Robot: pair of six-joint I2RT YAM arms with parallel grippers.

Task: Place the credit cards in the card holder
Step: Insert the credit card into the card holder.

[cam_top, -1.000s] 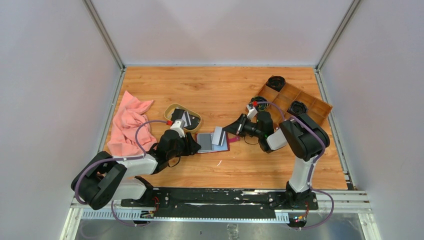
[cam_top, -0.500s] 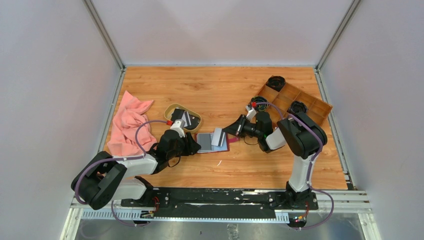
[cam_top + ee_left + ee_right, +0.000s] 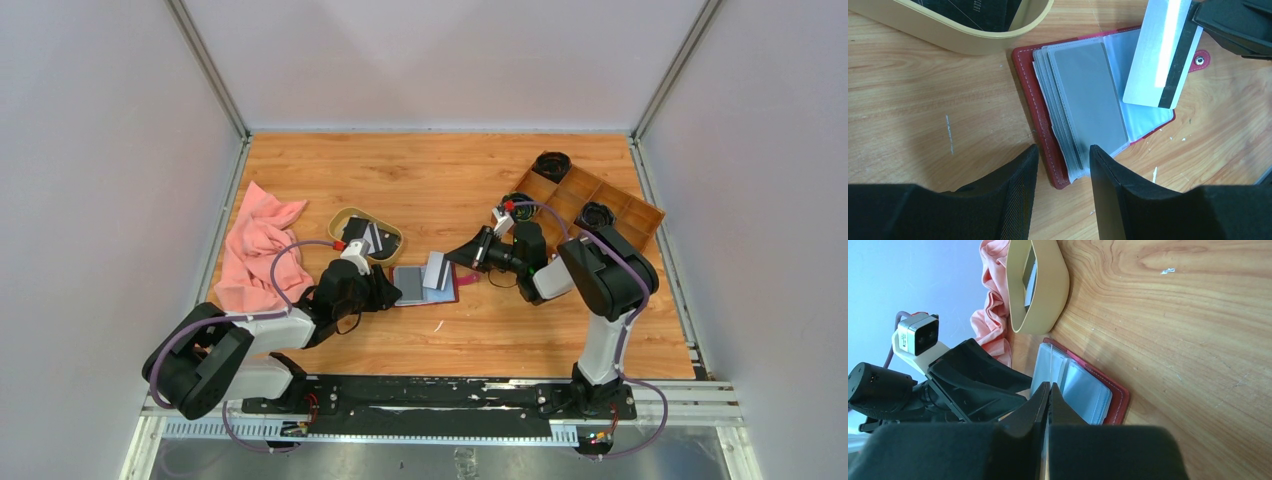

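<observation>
The dark red card holder point(image 3: 450, 293) lies open on the table and shows grey pockets point(image 3: 1088, 95). It also shows in the right wrist view point(image 3: 1120, 400). My right gripper point(image 3: 462, 255) is shut on a white card with a black stripe point(image 3: 1160, 55) and holds it tilted over the holder's right half, its lower edge near the clear pocket. In its own view the right gripper point(image 3: 1049, 390) is pressed shut on the card's edge. My left gripper point(image 3: 1063, 155) is open, its fingers astride the holder's near corner. More black cards point(image 3: 973, 10) lie in the oval tan dish point(image 3: 350, 215).
A pink cloth point(image 3: 255, 250) lies at the left behind the left arm. The tan dish point(image 3: 973, 42) stands just beyond the holder. A brown wooden compartment tray point(image 3: 620, 205) with black round items sits at the back right.
The right gripper and its card have stayed in place over the holder. The left arm has not moved.
</observation>
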